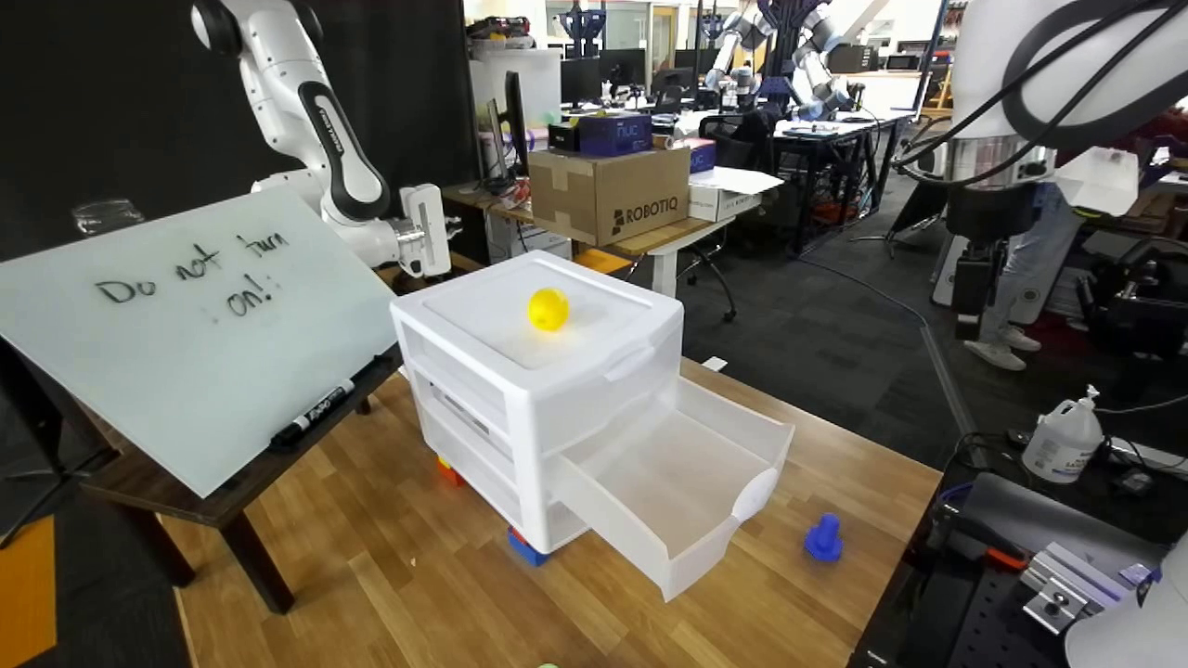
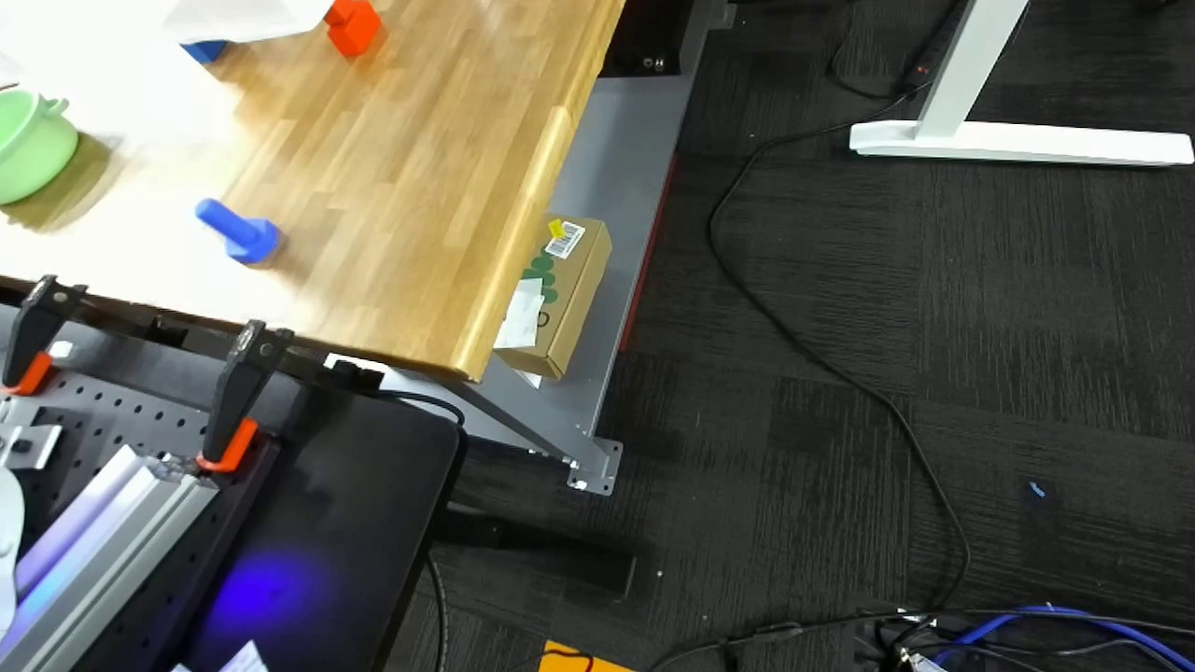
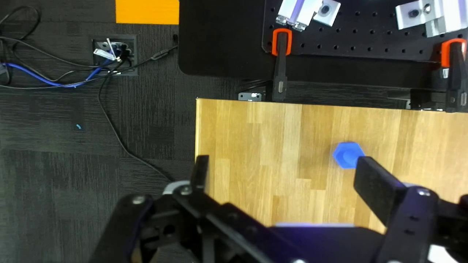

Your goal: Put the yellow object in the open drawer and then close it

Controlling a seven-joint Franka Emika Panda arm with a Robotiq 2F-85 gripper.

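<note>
Small bright yellow rounded object: resting on top of the white translucent plastic three-drawer unit.
Wide shallow lowest drawer: pulled out above the light-brown wooden tabletop.
Black two-finger gripper: jaws spread wide in the wrist view, the wood showing between them.
Blue hexagonal-based peg: upright on the tabletop, near the drawer.
Red-orange block and blue block: at the unit's foot.
Pale green round container: on the tabletop in an exterior view.
Tilted white rectangular board: handwritten "Do not turn on!", a black marker along its lower edge.
Black-and-orange clamps: on the perforated dark plate, beside the tabletop.
Dark carpet floor: a white desk foot standing on it.
Room behind: brown cardboard Robotiq box; white-and-black robot arm before a black backdrop.
</note>
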